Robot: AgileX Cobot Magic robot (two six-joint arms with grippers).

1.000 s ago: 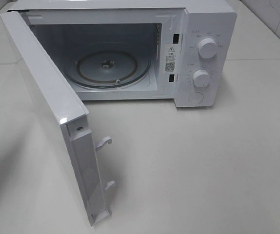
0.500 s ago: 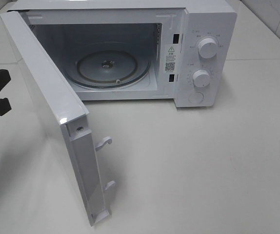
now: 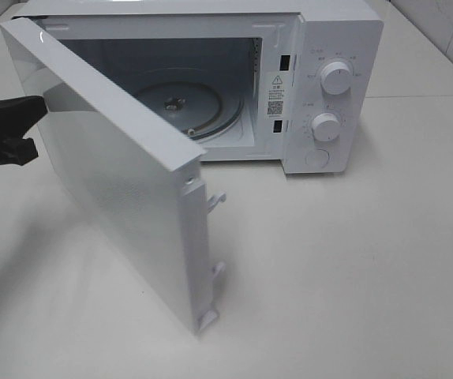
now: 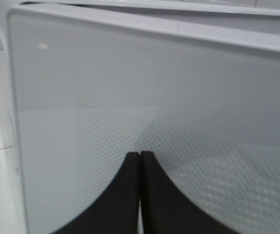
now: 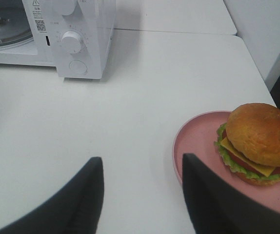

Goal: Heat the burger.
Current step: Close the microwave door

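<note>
Burger [image 5: 258, 141] sits on pink plate [image 5: 198, 141]; microwave [image 3: 321, 47] cavity holds only turntable [image 3: 203, 106]

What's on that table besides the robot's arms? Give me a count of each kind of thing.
Microwave: 1
Burger: 1
Pink plate: 1
Total: 3

Microwave [image 3: 321, 87] front: warning-triangle sticker [image 3: 275, 80] w/ QR code [image 3: 274, 106] below, small print unreadable
</note>
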